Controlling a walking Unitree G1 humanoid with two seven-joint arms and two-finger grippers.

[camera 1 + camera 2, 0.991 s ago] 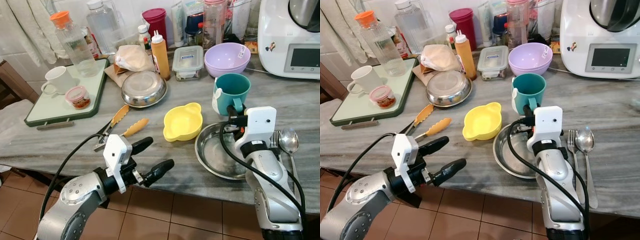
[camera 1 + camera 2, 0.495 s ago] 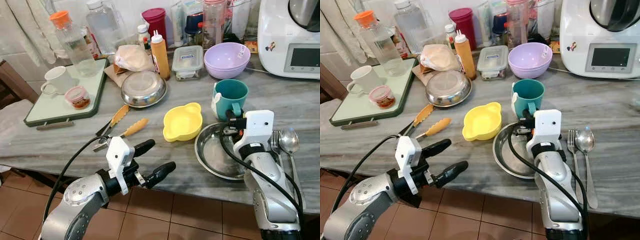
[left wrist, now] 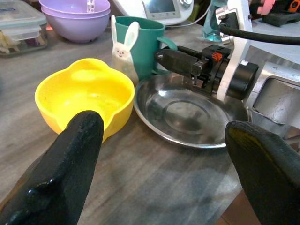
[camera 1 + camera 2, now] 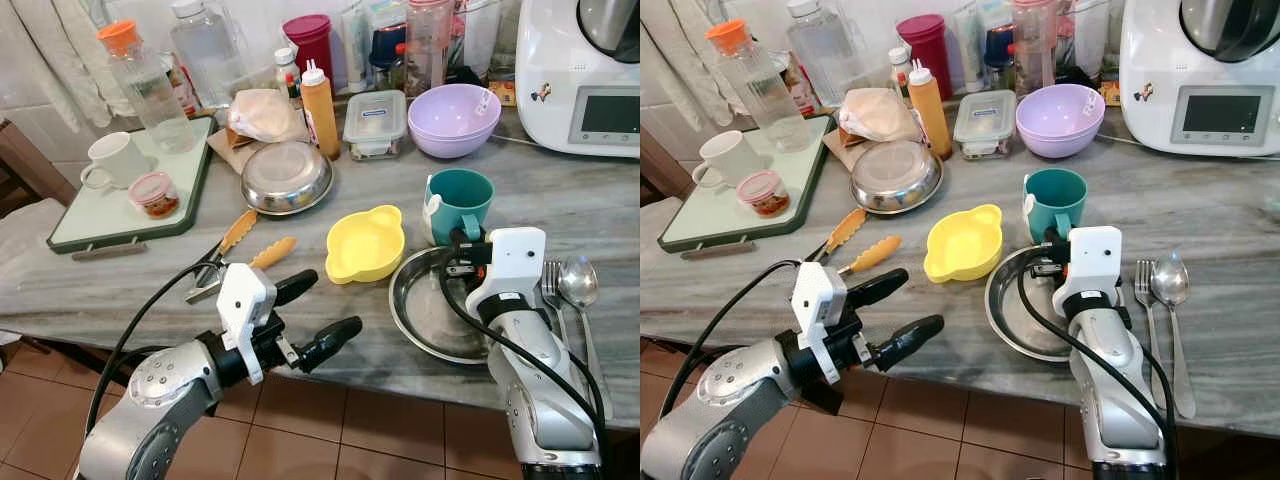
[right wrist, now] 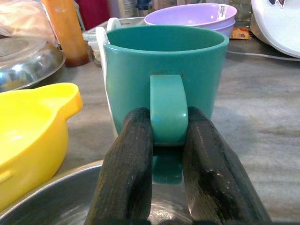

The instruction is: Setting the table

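A teal mug with a white rabbit on its side stands on the grey counter, just behind a shallow steel plate. My right gripper reaches over the plate and is shut on the mug's handle, one black finger on each side. A yellow bowl sits left of the plate. A fork and a spoon lie to the plate's right. My left gripper hangs open at the counter's front edge, holding nothing, its fingers pointing at the yellow bowl and the plate.
Orange-tipped tongs lie left of the bowl. A green tray with a white mug and small jar is at the far left. A steel bowl, purple bowls, bottles and a white appliance crowd the back.
The right gripper has lowered the teal mug a little. The left gripper has edged up and right along the counter's front edge.
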